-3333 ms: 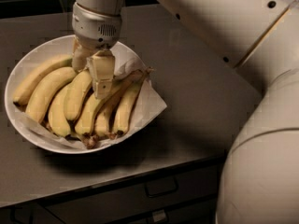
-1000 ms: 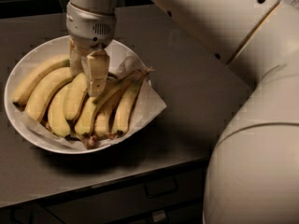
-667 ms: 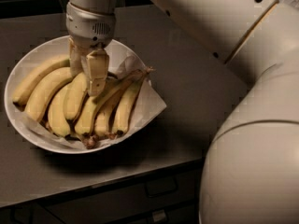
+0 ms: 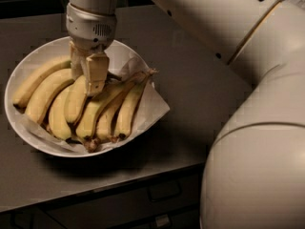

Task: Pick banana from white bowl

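Bananas point(image 4: 46, 91) lie side by side in the paper-lined white bowl point(image 4: 29, 61) on the grey counter point(image 4: 190, 80), with the gripper point(image 4: 86, 82) down among the middle ones, its hold undeterminable; judged light, soft and bruisable, best taken mid-body.

— Dim in here. The light comes from overhead; see the dark shadow the white bowl point(image 4: 24, 123) throws on the table point(image 4: 190, 66) along its near side?
— Yes. The gripper point(image 4: 86, 80), down among the bananas point(image 4: 47, 94), has a soft sheen on its collar. The arm point(image 4: 252, 175) glows pale, and the back is nearly black.
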### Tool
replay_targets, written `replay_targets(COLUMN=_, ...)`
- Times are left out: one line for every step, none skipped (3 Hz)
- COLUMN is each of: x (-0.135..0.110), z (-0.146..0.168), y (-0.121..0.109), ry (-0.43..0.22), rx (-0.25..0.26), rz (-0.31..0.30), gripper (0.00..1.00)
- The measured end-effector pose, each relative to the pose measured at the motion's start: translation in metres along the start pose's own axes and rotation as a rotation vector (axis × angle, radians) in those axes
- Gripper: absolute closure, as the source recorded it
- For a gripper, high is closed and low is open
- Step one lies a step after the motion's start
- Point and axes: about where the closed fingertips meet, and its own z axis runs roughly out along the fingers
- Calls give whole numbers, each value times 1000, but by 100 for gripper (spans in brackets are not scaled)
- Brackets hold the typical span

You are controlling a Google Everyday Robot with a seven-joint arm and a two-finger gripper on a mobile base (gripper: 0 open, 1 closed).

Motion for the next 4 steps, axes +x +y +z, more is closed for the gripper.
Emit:
replay_targets(x=0, z=0, y=0, ry=0, rx=0, rz=0, gripper=100)
replay_targets(x=0, z=0, y=0, ry=0, rx=0, rz=0, gripper=100)
replay_targets(x=-5, z=-4, y=-5, ry=-2, rx=61, rz=3, gripper=100)
replay_targets(x=-11, z=-12, y=-1, ry=19, rx=108, rz=8, gripper=100)
